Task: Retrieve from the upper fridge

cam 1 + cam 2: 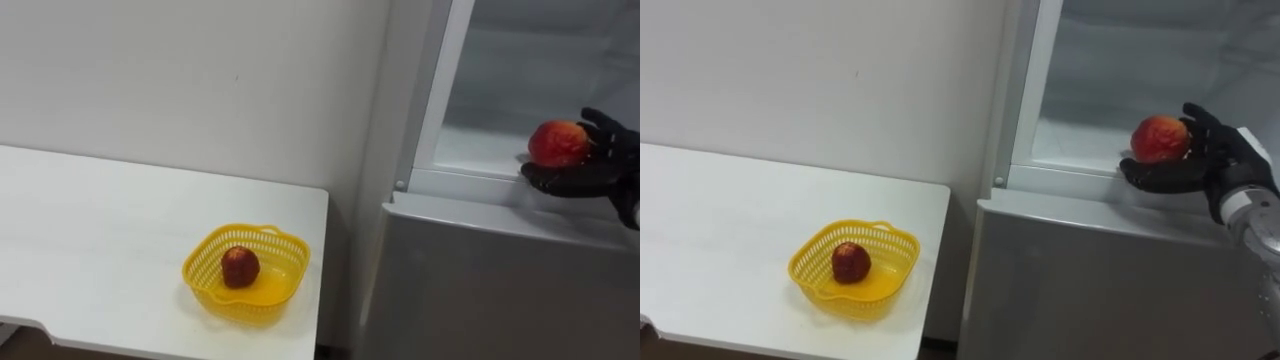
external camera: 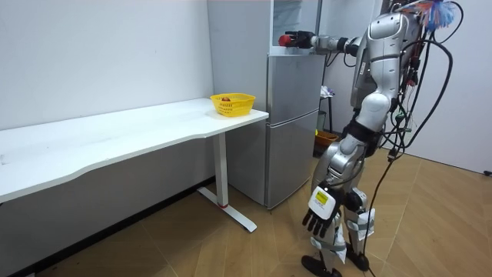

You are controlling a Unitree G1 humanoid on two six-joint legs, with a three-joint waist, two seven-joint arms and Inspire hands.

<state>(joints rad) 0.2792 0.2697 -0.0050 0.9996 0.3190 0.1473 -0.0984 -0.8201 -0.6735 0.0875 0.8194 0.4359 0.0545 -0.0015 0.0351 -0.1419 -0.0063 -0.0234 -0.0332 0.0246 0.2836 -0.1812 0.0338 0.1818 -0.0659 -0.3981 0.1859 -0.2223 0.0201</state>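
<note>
A red and yellow fruit (image 1: 557, 143) is at the front edge of the open upper fridge compartment (image 1: 470, 150). My right hand (image 1: 590, 175) cups it from below and behind, fingers open. The right eye view shows the same fruit (image 1: 1158, 138) in the same hand (image 1: 1185, 170). In the room view I stand in front of the fridge (image 2: 292, 115) with the right arm stretched out to its top. My left hand (image 2: 319, 214) hangs by my side, fingers relaxed.
A yellow basket (image 1: 190, 268) with one red fruit (image 1: 240, 267) in it stands near the right end of the white table (image 1: 90, 230), just left of the fridge. The lower fridge door (image 1: 480, 290) is closed. A white wall lies behind.
</note>
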